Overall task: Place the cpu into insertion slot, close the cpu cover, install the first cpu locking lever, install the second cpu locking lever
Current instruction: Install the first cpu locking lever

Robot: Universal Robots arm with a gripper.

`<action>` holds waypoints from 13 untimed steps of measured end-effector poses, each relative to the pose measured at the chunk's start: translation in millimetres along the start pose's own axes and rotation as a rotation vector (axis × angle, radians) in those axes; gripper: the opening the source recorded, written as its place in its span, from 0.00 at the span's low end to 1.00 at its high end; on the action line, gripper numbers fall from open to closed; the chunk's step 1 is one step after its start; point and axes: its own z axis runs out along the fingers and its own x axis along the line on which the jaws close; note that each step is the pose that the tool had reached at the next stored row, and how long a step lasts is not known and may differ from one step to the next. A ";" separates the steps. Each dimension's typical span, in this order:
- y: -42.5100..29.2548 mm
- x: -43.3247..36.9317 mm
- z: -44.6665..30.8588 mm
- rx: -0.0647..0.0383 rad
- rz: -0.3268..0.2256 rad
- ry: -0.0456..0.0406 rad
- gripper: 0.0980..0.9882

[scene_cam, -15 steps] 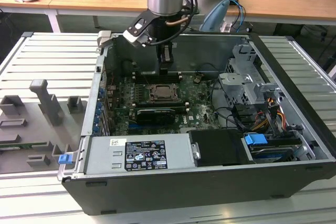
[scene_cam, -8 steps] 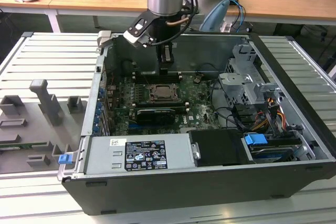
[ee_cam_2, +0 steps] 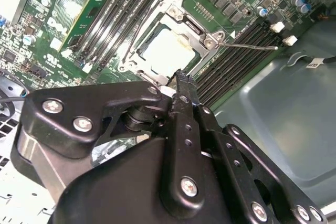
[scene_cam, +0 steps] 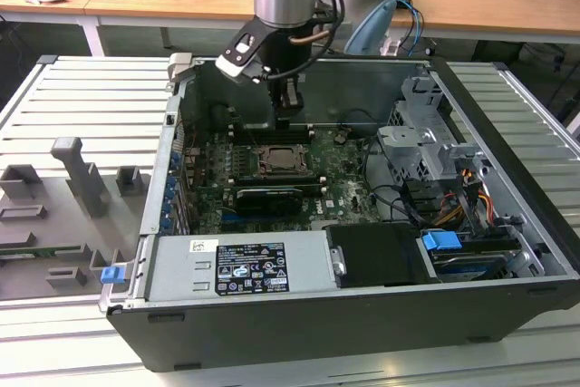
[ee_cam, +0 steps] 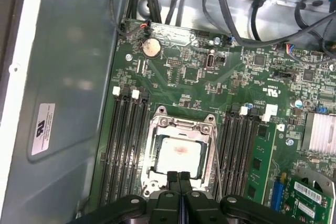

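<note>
The cpu [ee_cam: 178, 153] shows its pale square face inside the insertion slot [scene_cam: 276, 161] on the green board. The silver cpu cover [ee_cam: 181, 125] lies flat around it, with the chip showing through its window. A thin wire locking lever [ee_cam_2: 252, 47] sticks out from one socket corner over the memory slots. My gripper [ee_cam: 178, 178] hangs just above the socket's near edge, shut, with nothing between its fingers. In the exterior view the gripper [scene_cam: 287, 118] stands upright over the far side of the socket. In the second wrist view its black fingers [ee_cam_2: 184, 93] cover part of the socket.
Long black memory slots [ee_cam: 126, 145] flank the socket on both sides. A black card [scene_cam: 267, 197] lies in front of it. The case's back wall [scene_cam: 362, 88], a drive cage [scene_cam: 426, 138] with cables and the power supply [scene_cam: 245, 265] enclose the board. Grey fixtures [scene_cam: 77, 169] stand outside.
</note>
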 end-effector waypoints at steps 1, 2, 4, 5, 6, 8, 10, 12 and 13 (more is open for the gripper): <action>0.0 0.0 0.0 0.000 -0.009 0.0003 0.01; 0.0 0.0 0.0 0.000 -0.016 0.0005 0.01; 0.0 0.0 0.0 0.000 -0.026 0.0009 0.01; 0.0 0.0 0.0 0.000 -0.036 0.0012 0.01; 0.0 0.0 0.0 0.000 -0.041 0.0014 0.01; 0.0 0.0 0.0 0.000 -0.052 0.0017 0.01; 0.0 0.0 0.0 0.000 -0.069 0.0024 0.01; 0.0 0.0 0.0 0.000 -0.089 0.0031 0.01; 0.0 0.0 0.0 0.000 -0.098 0.0034 0.01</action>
